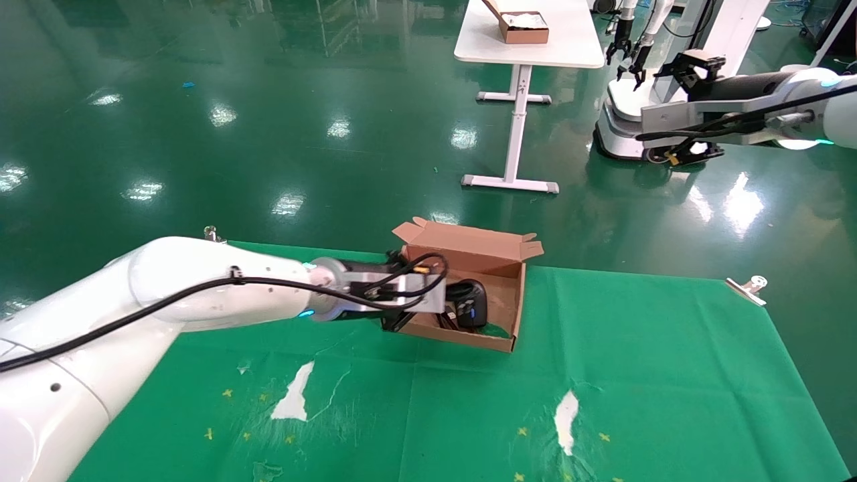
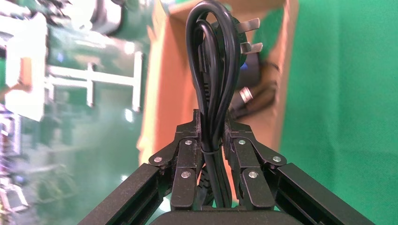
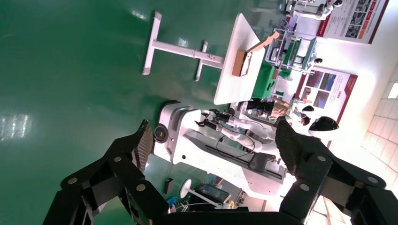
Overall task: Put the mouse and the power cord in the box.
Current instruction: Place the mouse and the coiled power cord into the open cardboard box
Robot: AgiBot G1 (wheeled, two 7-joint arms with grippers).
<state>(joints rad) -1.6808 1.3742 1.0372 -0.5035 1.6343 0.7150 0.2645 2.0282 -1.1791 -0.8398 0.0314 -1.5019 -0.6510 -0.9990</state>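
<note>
The brown cardboard box (image 1: 469,251) stands open on the green cloth, its flaps up. Inside it lies the black mouse (image 1: 474,298) with its thin cable. My left arm reaches over the box's left wall. In the left wrist view my left gripper (image 2: 213,122) is shut on the power cord (image 2: 213,65), a thick black looped bundle whose pronged plug (image 2: 248,35) points into the box (image 2: 164,93). Behind the plug I see the mouse (image 2: 253,70) and its USB plug (image 2: 246,95). My right gripper (image 3: 216,136) is open and empty, held high off to the right.
Torn white patches (image 1: 294,395) (image 1: 566,412) mark the green cloth (image 1: 636,375). A metal clip (image 1: 750,288) holds its right edge. Beyond the table, on the floor, stand a white desk (image 1: 535,47) bearing a smaller box (image 1: 525,27), and another robot (image 1: 622,114).
</note>
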